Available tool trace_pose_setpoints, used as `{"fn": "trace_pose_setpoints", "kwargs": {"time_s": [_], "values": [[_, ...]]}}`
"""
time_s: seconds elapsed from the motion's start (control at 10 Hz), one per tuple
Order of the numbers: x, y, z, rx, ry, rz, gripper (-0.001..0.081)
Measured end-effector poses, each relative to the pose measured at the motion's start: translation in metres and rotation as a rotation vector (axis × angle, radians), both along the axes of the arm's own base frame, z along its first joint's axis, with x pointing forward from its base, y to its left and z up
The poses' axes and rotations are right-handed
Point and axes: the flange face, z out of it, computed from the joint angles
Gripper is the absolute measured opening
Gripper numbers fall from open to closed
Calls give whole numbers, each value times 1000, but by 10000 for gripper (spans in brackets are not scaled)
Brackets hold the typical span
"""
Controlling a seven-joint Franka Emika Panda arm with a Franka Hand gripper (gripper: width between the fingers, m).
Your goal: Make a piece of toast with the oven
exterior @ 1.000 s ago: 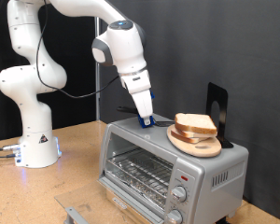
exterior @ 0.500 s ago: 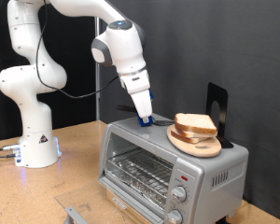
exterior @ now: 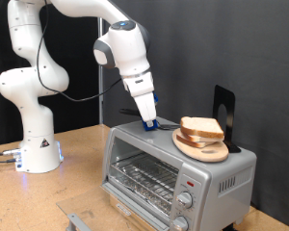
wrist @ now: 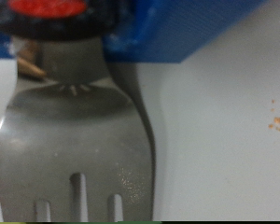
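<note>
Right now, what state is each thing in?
gripper: lowered, tips at the oven top, beside the plate.
piece of toast: pale, lying on the wooden plate atop the oven.
oven: wire rack bare; door open.

The piece of toast [exterior: 201, 126] is a pale white bread slice with a tan-brown crust, lying flat on a round wooden plate [exterior: 204, 148] on the roof of the oven, toward the exterior view's right. The oven [exterior: 173, 173] is a small, boxy, silver-grey toaster oven standing on the desk [exterior: 72, 173], its glass door open, with a wire rack visible inside. Two round knobs sit one above the other at the front's right edge in the exterior view, below a small red mark.
</note>
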Motion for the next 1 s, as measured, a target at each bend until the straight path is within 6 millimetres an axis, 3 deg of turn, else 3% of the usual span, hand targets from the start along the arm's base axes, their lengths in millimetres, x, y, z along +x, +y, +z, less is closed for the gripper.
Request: {"fn": "trace_pose_setpoints", "kwargs": {"time_s": [0.2, 0.3, 0.4, 0.5, 0.6, 1.0], "values": [[0, -1, 1, -1, -11, -3, 491], [-1, -1, 2, -2, -13, -3, 585], [-1, -1, 2, -2, -14, -3, 585], [-1, -2, 2, -2, -14, -4, 742], [-2, -3, 2, -4, -15, -5, 794], [-3, -5, 1, -32, -22, 13, 807]]}}
